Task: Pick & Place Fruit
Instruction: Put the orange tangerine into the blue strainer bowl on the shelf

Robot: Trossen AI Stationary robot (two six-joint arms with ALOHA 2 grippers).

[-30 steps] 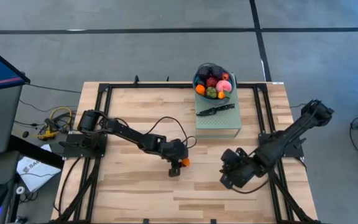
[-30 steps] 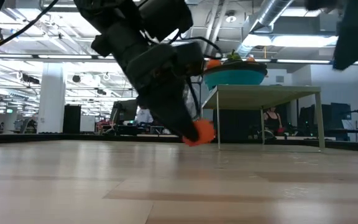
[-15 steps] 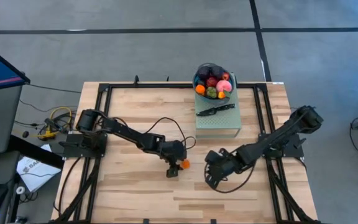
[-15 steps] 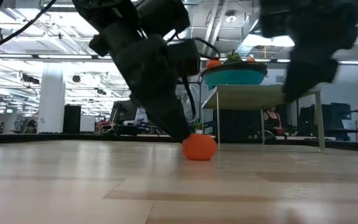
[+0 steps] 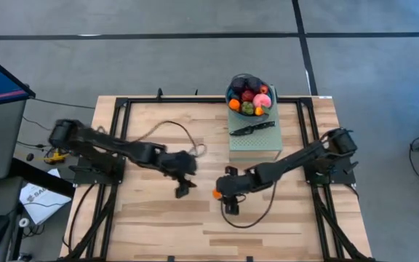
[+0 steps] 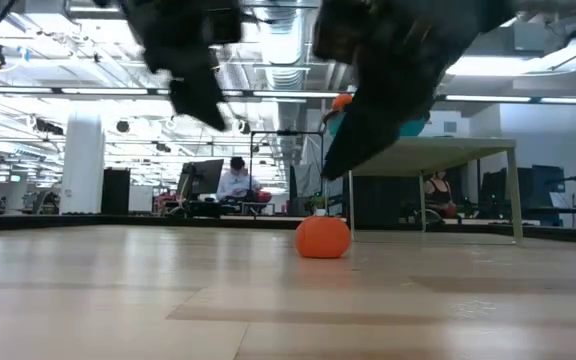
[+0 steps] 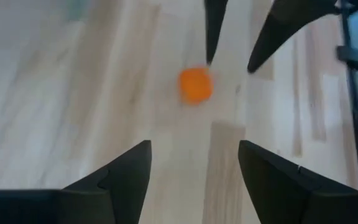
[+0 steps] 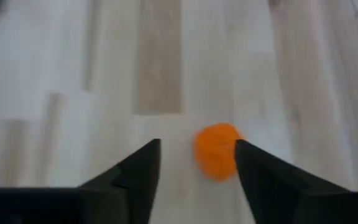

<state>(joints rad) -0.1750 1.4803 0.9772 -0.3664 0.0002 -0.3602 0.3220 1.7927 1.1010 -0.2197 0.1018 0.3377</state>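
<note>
The wooden table (image 5: 158,218) carries a grey-green raised platform (image 5: 254,142) at its far edge, right of centre. On the platform's far end stands a teal bowl (image 5: 251,95) heaped with fruit (image 5: 254,99): red, pink, dark purple, a green piece and small orange ones. A black knife (image 5: 252,128) lies on the platform just in front of the bowl, outside it.

One small orange fruit (image 5: 217,194) sits alone on the bare wood near the table's centre, well apart from the bowl and held by nothing.

The left arm reaches in from the left, its left gripper (image 5: 182,191) a little to the left of the orange fruit and not touching it. Its fingers (image 7: 120,180) stand apart with nothing between them. The right arm stretches in from the right; the right gripper (image 5: 230,204) is just beside the orange fruit, on its right and near side. Its fingers (image 8: 135,177) are spread too, the fruit lying just ahead of the gap rather than inside it.

Only the high view shows all the bowl's contents and the knife. The low view shows the orange fruit (image 6: 323,237) resting flat on the wood with both dark arms above it, and beyond the table a room where a person (image 6: 234,180) sits at a desk. The left wrist view shows the fruit (image 7: 195,84) with the other arm's finger tips just beyond it.
</note>
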